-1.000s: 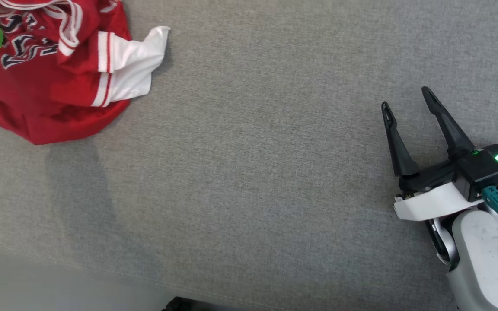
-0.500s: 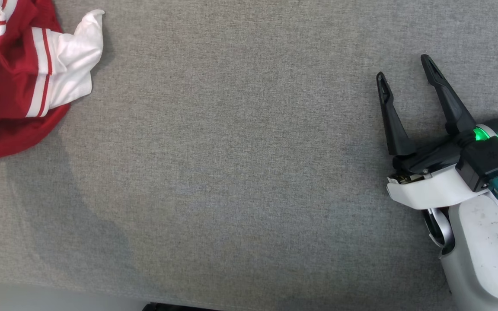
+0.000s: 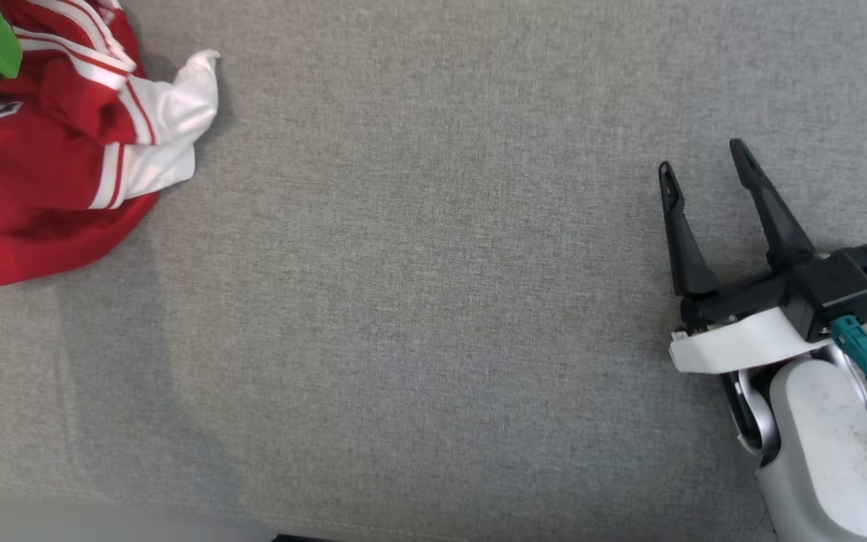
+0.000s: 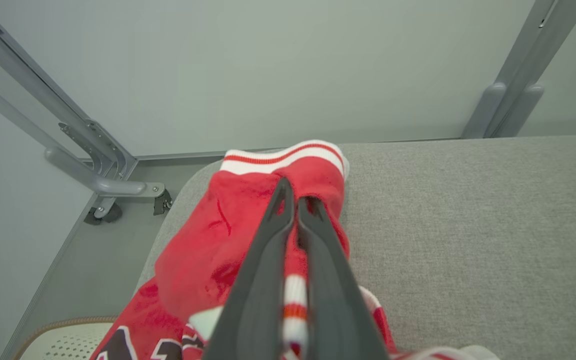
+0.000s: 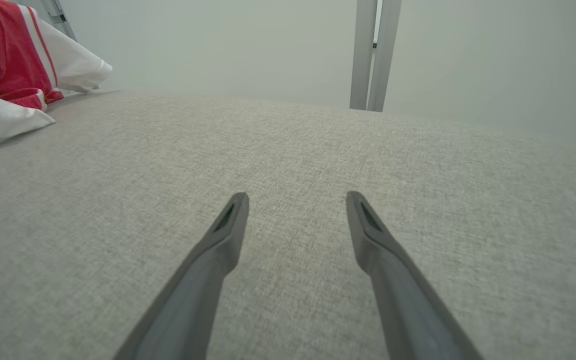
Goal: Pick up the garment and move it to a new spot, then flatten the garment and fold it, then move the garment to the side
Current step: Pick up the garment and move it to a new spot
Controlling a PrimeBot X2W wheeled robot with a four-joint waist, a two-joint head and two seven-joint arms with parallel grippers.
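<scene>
Garment (image 3: 34,188) single, two jaws pairs, left pinching

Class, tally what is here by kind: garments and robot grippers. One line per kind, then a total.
garment: 1
grippers: 2 (left gripper, right gripper)
Total: 3

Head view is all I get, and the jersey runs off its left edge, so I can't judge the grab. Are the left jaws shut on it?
Observer: Yes. The left gripper has its jaws shut on the garment, red cloth bunched around them.
Operator: What's pinched?
Observer: White-and-red striped trim shows between the jaws.
Operator: Near an edge?
Observer: Yes, at a corner of the grey surface; a metal frame stands beyond it.
</scene>
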